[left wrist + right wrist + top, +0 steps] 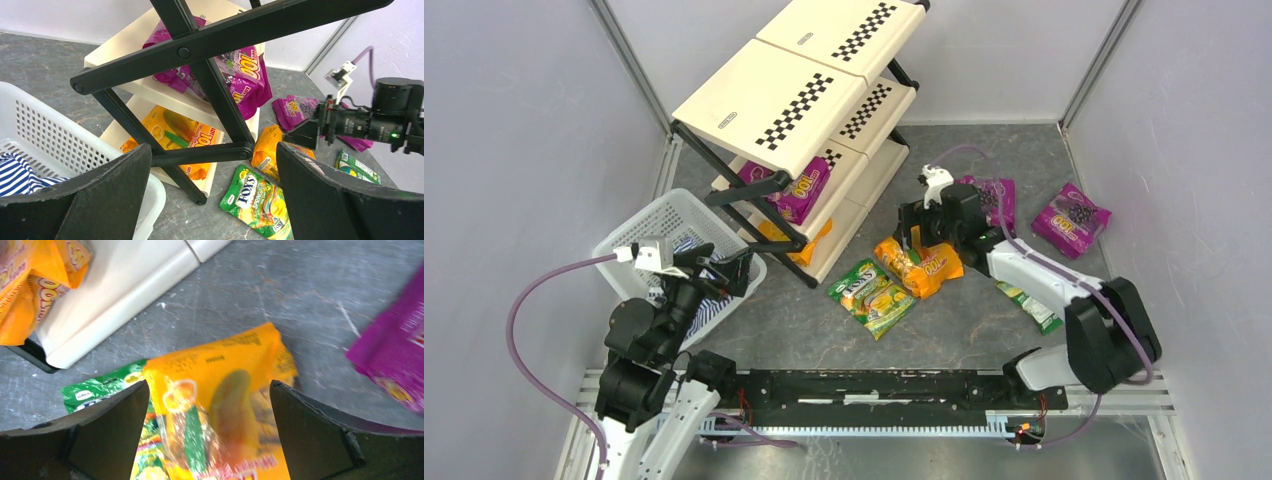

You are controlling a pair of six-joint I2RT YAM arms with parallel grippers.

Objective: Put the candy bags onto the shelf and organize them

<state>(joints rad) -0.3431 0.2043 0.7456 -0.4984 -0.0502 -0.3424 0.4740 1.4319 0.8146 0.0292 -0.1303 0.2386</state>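
The cream checkered shelf (pixel 774 105) holds a purple candy bag (pixel 799 190) on its middle tier and an orange one (pixel 809 245) on the bottom tier. On the floor lie an orange bag (pixel 921 266), a green bag (pixel 874 295), two purple bags (pixel 996 200) (pixel 1071 218) and another green bag (pixel 1029 303). My right gripper (pixel 209 385) hangs open just above the floor's orange bag (pixel 225 405), one finger on each side. My left gripper (pixel 214 147) is open and empty over the basket, facing the shelf's black frame (pixel 200 47).
A white mesh basket (pixel 649 225) with a blue-white striped cloth (pixel 20 175) stands left of the shelf, under my left arm. Grey walls close in both sides. The right arm's forearm (pixel 1034 275) reaches over the green bag near the front right.
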